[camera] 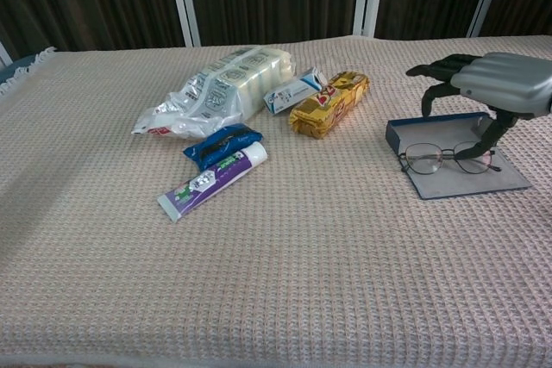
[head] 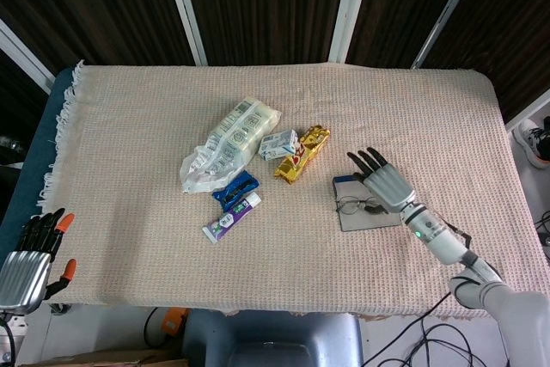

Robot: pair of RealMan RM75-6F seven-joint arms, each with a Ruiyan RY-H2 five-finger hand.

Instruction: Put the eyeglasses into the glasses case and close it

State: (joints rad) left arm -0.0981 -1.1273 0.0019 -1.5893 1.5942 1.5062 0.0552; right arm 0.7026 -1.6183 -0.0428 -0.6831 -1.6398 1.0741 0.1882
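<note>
The eyeglasses (camera: 447, 159) (head: 359, 206) lie folded flat on the grey lining of the open blue glasses case (camera: 431, 185) (head: 354, 220), at the table's right side. My right hand (camera: 496, 84) (head: 384, 183) hovers above the case and the glasses with its fingers spread and curved downward; it holds nothing and is lifted off the glasses. My left hand (head: 31, 257) hangs beside the table's near left corner, fingers apart and empty; only the head view shows it.
A clear plastic packet (camera: 216, 90), a small white-blue box (camera: 293, 90), a gold snack bag (camera: 329, 102), a blue pouch (camera: 221, 142) and a purple tube (camera: 214, 177) lie around the table's middle. A woven beige cloth (camera: 276, 282) covers the table.
</note>
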